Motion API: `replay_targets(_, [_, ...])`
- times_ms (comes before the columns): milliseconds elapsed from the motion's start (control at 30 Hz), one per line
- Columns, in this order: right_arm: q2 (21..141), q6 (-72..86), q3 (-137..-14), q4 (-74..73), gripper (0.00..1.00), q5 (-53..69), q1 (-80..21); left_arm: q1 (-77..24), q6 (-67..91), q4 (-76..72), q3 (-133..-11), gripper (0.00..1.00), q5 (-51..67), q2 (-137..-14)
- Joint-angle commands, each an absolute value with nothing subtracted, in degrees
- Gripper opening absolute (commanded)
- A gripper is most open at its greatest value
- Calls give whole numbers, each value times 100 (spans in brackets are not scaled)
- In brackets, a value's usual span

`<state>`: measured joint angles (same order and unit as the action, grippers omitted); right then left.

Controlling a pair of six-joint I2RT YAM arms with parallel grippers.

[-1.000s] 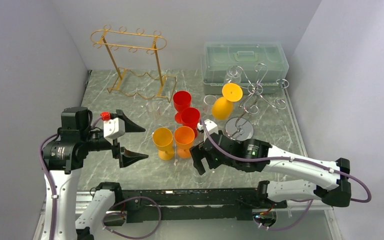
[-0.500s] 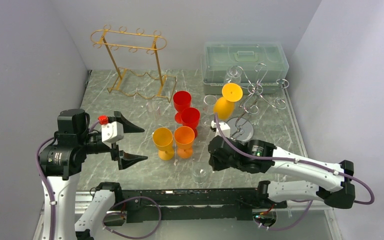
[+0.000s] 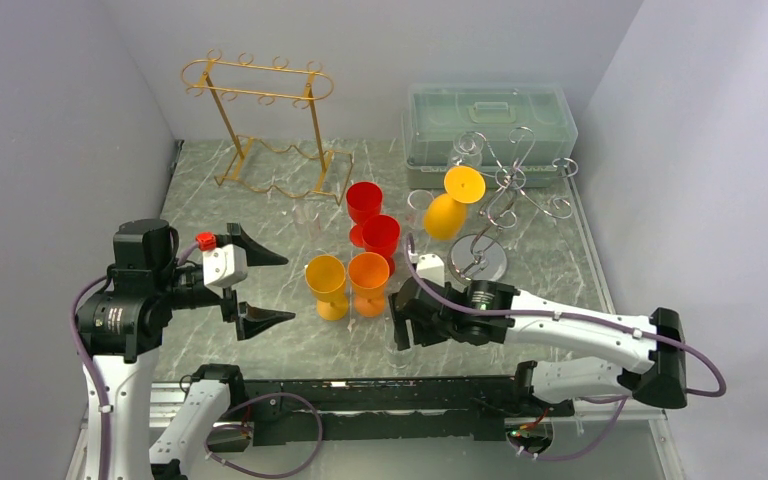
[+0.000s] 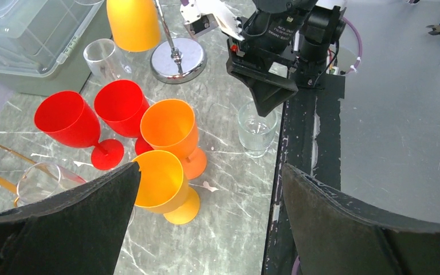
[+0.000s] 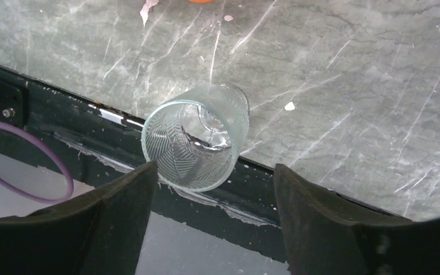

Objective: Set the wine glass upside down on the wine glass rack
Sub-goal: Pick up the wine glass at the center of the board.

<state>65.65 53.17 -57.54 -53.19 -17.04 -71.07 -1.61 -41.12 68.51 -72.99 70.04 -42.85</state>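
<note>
A clear glass [image 5: 197,134] with a cut leaf pattern stands upright, mouth up, at the near edge of the marble table [image 3: 260,195], just beside the black strip along its front. The right gripper [image 3: 403,330] hangs directly over it. Its two black fingers [image 5: 120,200] are spread apart with the glass in the gap at their tips. The left fingertip is at the glass rim, the right one is clear of it, and nothing is gripped.

The left gripper [image 3: 286,287] is well apart to the left, raised above the table, jaws spread wide and holding nothing.

Behind the glass stand two orange goblets [image 3: 369,278] side by side, then two red goblets [image 3: 364,200]. To the right of these is a silver wire rack [image 3: 495,215] on a round metal base, with a yellow-orange wine glass [image 3: 447,212] hanging on it upside down. A clear lidded plastic box [image 3: 490,125] sits behind that rack. A gold wire rack [image 3: 260,120] stands at the far left of the table.
</note>
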Motion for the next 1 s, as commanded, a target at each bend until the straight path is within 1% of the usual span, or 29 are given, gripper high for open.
replay_targets(0, [6818,5406,-5662,-4858,71,-1867,-7119,-167,-4044,6827,-7454,100,6881,-4209])
replay_targets(33, [6893,5406,-5648,-4829,66,-1906,-7119,-163,-4040,6807,-7458,99,6855,-4208])
replay_targets(67, [6969,5410,-5629,-4802,63,-1931,-7119,-166,-4049,6822,-7476,99,6833,-4205])
replay_targets(200, [7207,5416,-5540,-4655,57,-2095,-7110,-160,-4107,6936,-7506,99,6828,-4238])
replay_targets(367, [7490,5451,-5458,-4511,51,-2253,-7093,-167,-4157,6984,-7506,99,6806,-4236])
replay_targets(433, [7531,5500,-5374,-4446,45,-2278,-7085,-164,-4149,6987,-7499,99,6816,-4221])
replay_targets(500, [7521,5546,-5262,-4336,35,-2272,-7084,-167,-4141,6980,-7492,99,6849,-4211])
replay_targets(533, [7507,5570,-5235,-4318,27,-2268,-7084,-167,-4125,6986,-7479,99,6873,-4202])
replay_targets(567, [7486,5607,-5227,-4327,17,-2275,-7082,-165,-4110,6980,-7464,99,6896,-4201])
replay_targets(633, [7371,5616,-5248,-4402,1,-2306,-7084,-164,-4052,6970,-7452,99,6943,-4197])
replay_targets(700, [7164,5568,-5353,-4543,0,-2346,-7084,-163,-3976,6954,-7429,99,6987,-4201])
replay_targets(800, [6533,5359,-5611,-4729,0,-2356,-7084,-167,-3753,6832,-7418,99,7065,-4188])
replay_targets(967, [5656,4761,-6453,-5017,0,-2100,-7084,-166,-2940,6254,-7440,99,7260,-4167])
